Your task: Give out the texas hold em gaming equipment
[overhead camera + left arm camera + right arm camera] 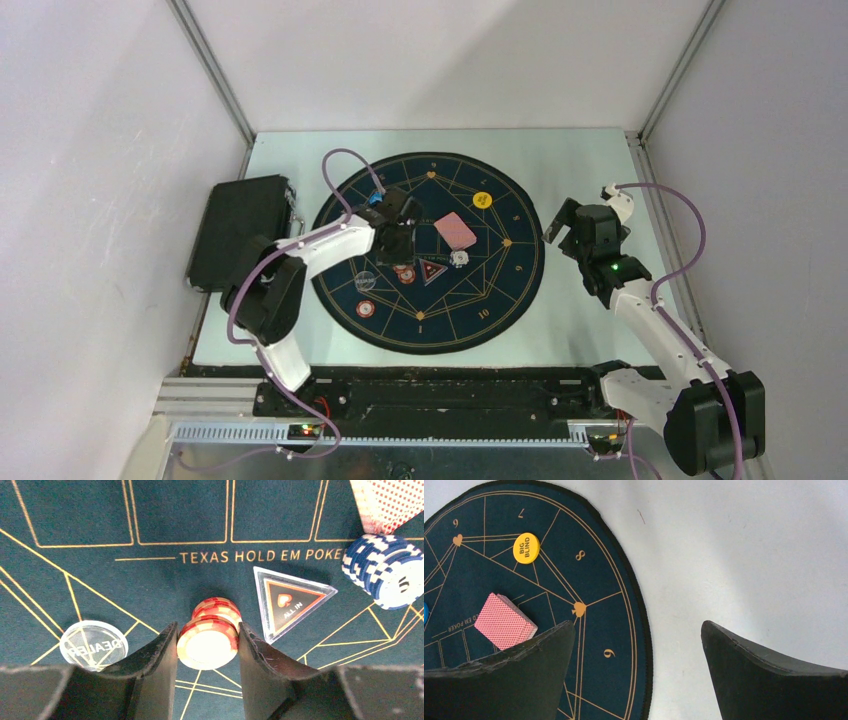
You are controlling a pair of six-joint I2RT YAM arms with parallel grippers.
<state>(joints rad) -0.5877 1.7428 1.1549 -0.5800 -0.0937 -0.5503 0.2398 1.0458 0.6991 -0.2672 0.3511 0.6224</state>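
Note:
My left gripper (397, 247) (208, 635) is shut on a short stack of red-white poker chips (209, 641), one finger against each side of it. More red-white chips (216, 608) (404, 272) lie just behind. A red triangular "ALL IN" token (287, 602) (433, 270) lies to the right of them. Further right a blue-white chip stack (385, 570) stands upright below the pink-backed cards (455, 231) (504, 621). A clear dealer chip (93, 645) (365, 281) lies to the left. My right gripper (560, 226) (638, 630) hangs open and empty over the mat's right edge.
The dark round mat (500, 290) (594, 565) has gold lines. On it are a yellow "BIG BLIND" chip (482, 199) (526, 548), a blue chip (375, 212) and a lone red-white chip (366, 308). A black case (240, 230) lies left of the mat. Walls enclose the table.

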